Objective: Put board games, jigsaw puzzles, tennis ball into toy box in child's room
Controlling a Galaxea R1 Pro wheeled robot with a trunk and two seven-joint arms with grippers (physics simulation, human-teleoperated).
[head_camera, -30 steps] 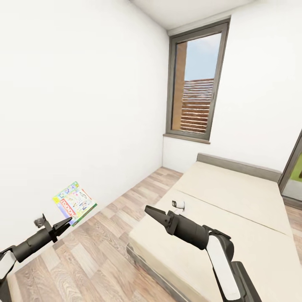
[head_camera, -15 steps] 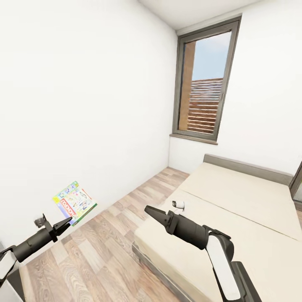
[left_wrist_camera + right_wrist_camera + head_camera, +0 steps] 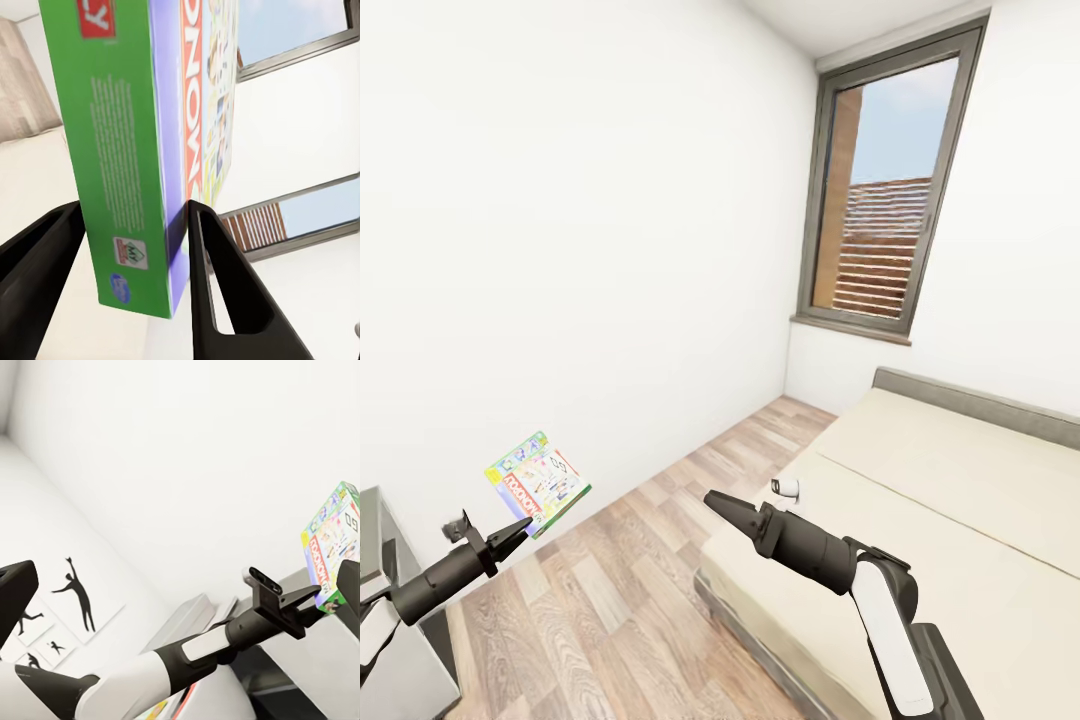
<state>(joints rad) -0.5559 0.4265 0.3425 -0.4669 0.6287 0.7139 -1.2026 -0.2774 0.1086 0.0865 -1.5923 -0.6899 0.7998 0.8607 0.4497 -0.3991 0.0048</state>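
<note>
My left gripper is shut on a green-bordered board game with a red logo, held up over the wood floor at the lower left. In the left wrist view the two black fingers clamp the box's lower edge. My right gripper reaches forward over the near edge of the bed, holding nothing; its fingers stand far apart in the right wrist view, which also catches the held board game. The toy box is out of view.
A white wall runs along the left. A tall window with brown shutters sits at the far end. A strip of wood floor runs between wall and bed. A grey-topped piece of furniture stands at the lower left. Black silhouette pictures hang on a wall.
The camera has swung left, so window and bed slid right in the picture and the grey-topped furniture came into view at lower left. Both arms hold their pose, with the game still gripped.
</note>
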